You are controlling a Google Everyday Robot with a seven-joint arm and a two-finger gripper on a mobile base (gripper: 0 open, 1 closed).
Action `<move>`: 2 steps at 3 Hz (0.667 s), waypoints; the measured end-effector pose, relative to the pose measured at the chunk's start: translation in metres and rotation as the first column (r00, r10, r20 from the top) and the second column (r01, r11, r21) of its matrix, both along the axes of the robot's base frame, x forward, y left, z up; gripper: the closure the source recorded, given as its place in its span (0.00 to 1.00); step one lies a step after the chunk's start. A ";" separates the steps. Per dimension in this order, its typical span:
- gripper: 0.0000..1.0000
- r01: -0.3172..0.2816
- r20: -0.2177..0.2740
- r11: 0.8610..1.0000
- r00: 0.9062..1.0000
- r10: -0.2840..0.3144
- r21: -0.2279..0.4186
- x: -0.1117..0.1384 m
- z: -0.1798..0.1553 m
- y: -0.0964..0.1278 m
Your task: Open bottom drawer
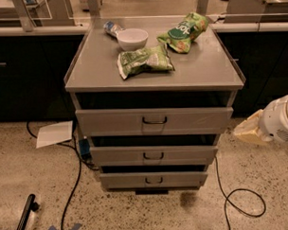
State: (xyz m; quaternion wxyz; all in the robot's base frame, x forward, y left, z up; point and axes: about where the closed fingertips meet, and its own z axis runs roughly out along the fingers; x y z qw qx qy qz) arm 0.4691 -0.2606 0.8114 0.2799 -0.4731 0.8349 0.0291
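The grey cabinet [109, 75] has three drawer fronts. The bottom drawer [122, 181] is the lowest and narrowest, flat grey with a small black loop handle [154, 180] at its centre, and it sits closed under the middle drawer [117, 155]. My gripper [249, 130] shows at the right edge as a pale cream tip on a white rounded arm [281, 121]. It hangs to the right of the cabinet, about level with the top and middle drawers, clear of all handles.
On the cabinet top lie a white bowl [132, 38], two green snack bags [144, 60] [183, 31] and a small bottle [112, 27]. Black cables [73, 185] [237, 199] run over the speckled floor on both sides. A sheet of paper [54, 133] lies left.
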 end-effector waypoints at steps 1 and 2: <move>1.00 0.052 0.013 0.995 0.998 -0.053 0.087 0.013 -0.026 0.001; 1.00 0.198 -0.036 0.951 0.980 -0.195 0.238 0.017 -0.084 0.012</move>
